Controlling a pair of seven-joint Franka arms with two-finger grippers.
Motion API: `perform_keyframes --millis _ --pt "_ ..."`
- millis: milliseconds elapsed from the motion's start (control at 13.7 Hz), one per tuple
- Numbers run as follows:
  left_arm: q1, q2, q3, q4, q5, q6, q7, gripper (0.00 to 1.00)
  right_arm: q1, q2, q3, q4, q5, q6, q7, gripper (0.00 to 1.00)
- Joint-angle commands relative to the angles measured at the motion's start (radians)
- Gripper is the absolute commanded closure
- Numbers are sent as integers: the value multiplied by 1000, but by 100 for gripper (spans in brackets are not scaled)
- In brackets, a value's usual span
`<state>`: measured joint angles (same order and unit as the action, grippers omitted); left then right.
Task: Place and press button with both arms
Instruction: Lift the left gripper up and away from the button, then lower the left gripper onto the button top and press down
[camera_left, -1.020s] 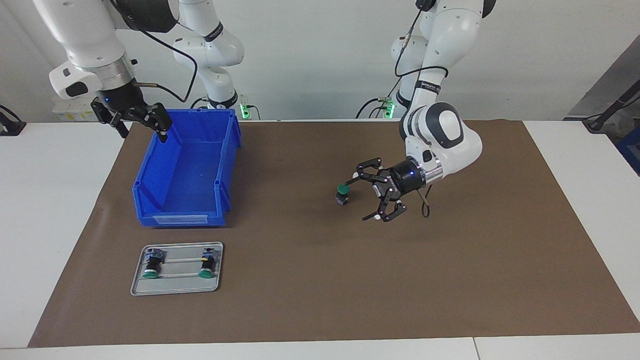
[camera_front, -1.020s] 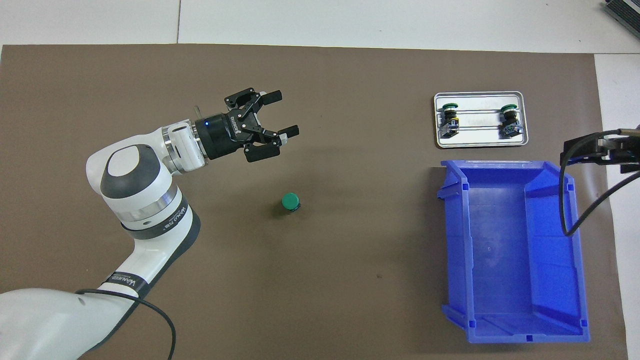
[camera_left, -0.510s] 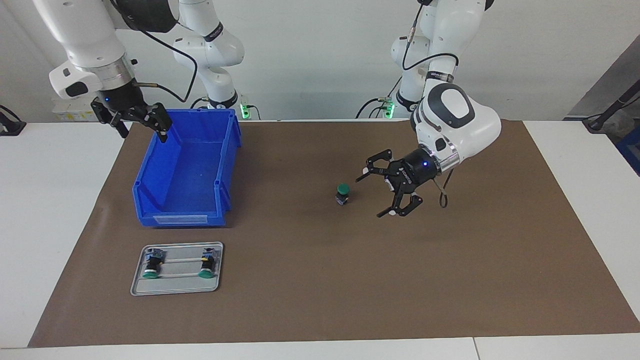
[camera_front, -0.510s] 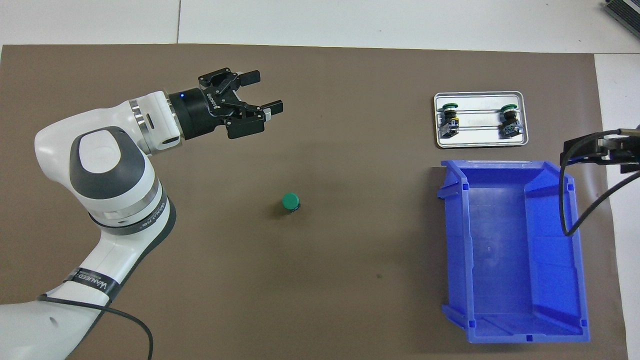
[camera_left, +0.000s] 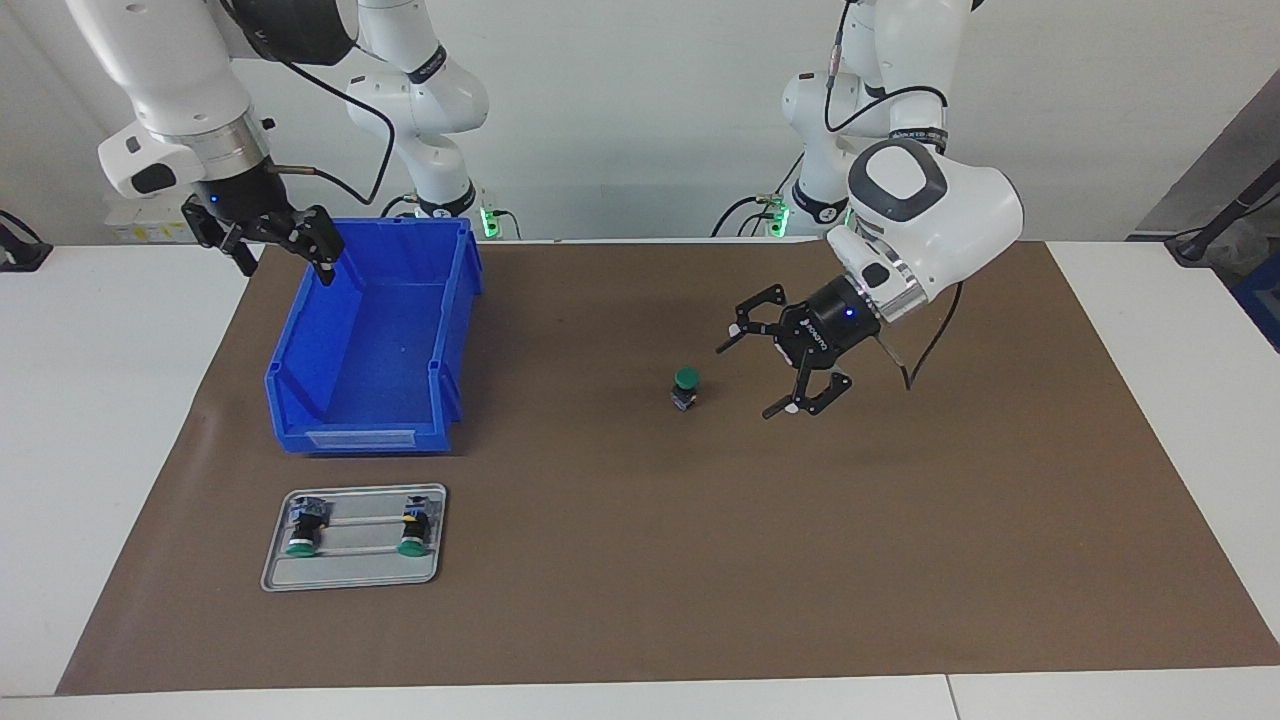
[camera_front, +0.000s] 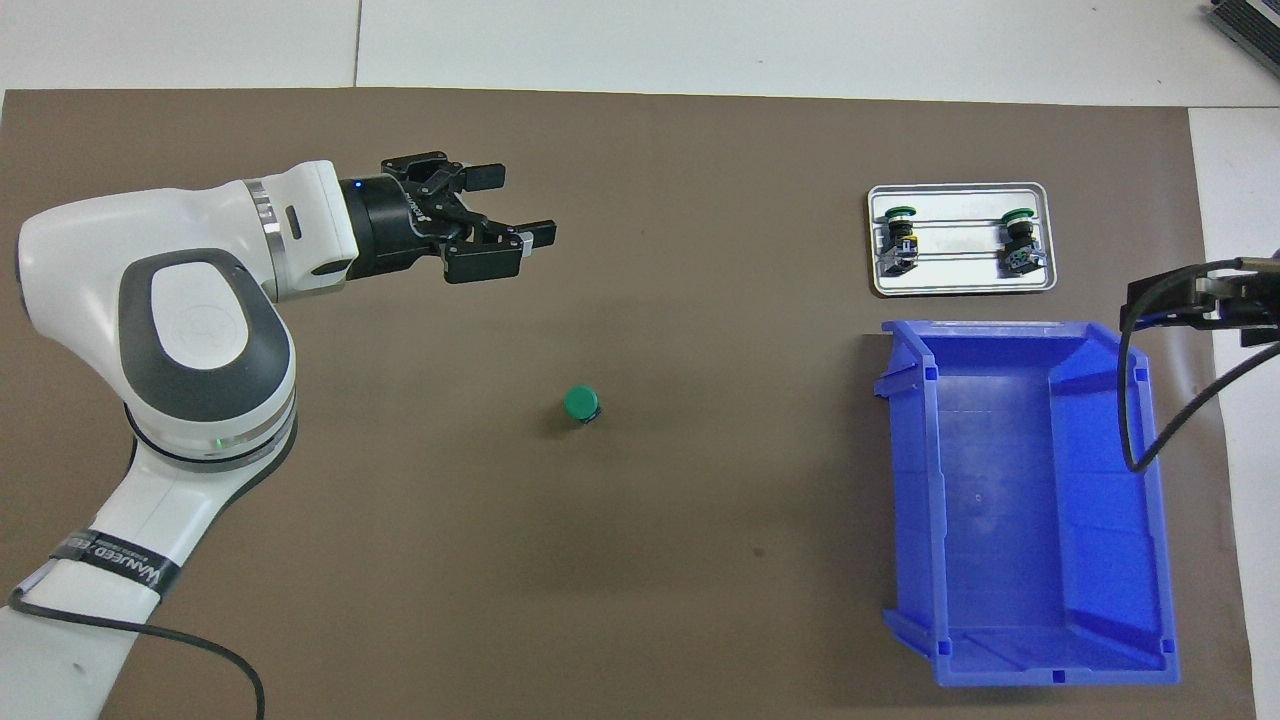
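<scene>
Pulled up and away from the green-capped button: left gripper, jaws wide, empty, over the brown mat. Button upright mid-mat, apart from it. Right gripper waiting above the blue bin rim, jaws spread.

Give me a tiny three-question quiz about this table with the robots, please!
1. True or false: the left gripper is holding the button standing on the brown mat.
2. How many buttons lie in the metal tray?
3. The right gripper is over: A) the tray, B) the rim of the blue bin, C) the lone button.

Key: 1 false, it is open and apart from it; 2 two; 3 B.
</scene>
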<state>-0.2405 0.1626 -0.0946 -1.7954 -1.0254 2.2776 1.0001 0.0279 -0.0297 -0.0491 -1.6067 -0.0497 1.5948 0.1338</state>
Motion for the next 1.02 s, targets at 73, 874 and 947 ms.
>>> perform_keyframes --millis 73,874,947 --pt "20 -6 1 89 320 -156 -307 0 -9 -19 2 -24 4 8 -22 0" --pt "-114 -115 -4 -57 693 -325 -840 0 -9 -19 2 -24 4 8 -20 0" --pt "-123 -132 -5 -91 696 -284 -912 2 -9 -19 2 -24 4 8 -20 0"
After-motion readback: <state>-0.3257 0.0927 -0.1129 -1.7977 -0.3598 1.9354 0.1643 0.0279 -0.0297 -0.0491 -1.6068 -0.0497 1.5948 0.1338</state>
